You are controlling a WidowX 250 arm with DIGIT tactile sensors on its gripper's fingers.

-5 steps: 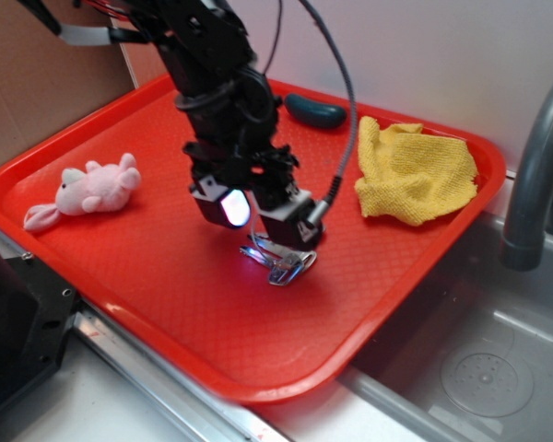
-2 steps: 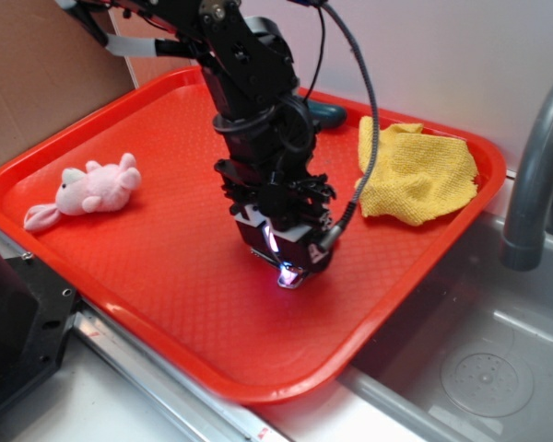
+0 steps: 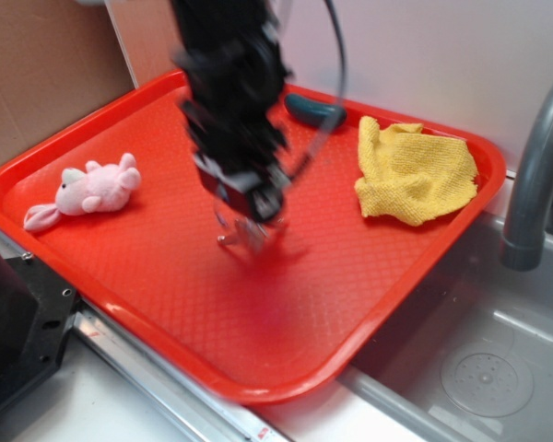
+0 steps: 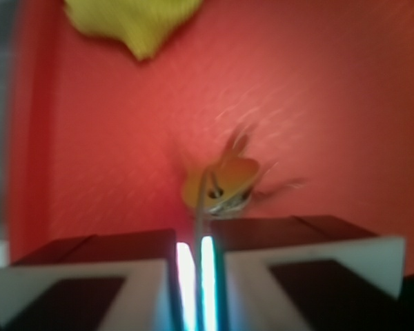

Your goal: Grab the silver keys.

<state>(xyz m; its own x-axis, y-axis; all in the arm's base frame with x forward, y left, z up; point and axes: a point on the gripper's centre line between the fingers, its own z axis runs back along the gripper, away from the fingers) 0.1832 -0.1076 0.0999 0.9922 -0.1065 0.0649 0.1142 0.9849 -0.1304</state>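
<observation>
The silver keys [image 3: 242, 233] hang blurred from my gripper [image 3: 249, 214] just above the red tray [image 3: 166, 276] near its middle. In the wrist view the jaws stand almost closed with a thin metal piece of the keys [image 4: 217, 185] pinched between the two glowing pads [image 4: 185, 276]. The bunch dangles beyond the fingertips over the tray floor. My gripper [image 4: 196, 255] is shut on the keys.
A pink plush toy [image 3: 88, 191] lies at the tray's left. A yellow cloth [image 3: 410, 172] lies at the right rear, also seen in the wrist view [image 4: 134, 21]. A dark teal object [image 3: 315, 110] sits at the back rim. A sink with grey faucet [image 3: 535, 175] is to the right.
My gripper came down on the keys, closed on them, and has now lifted with the keys hanging from it.
</observation>
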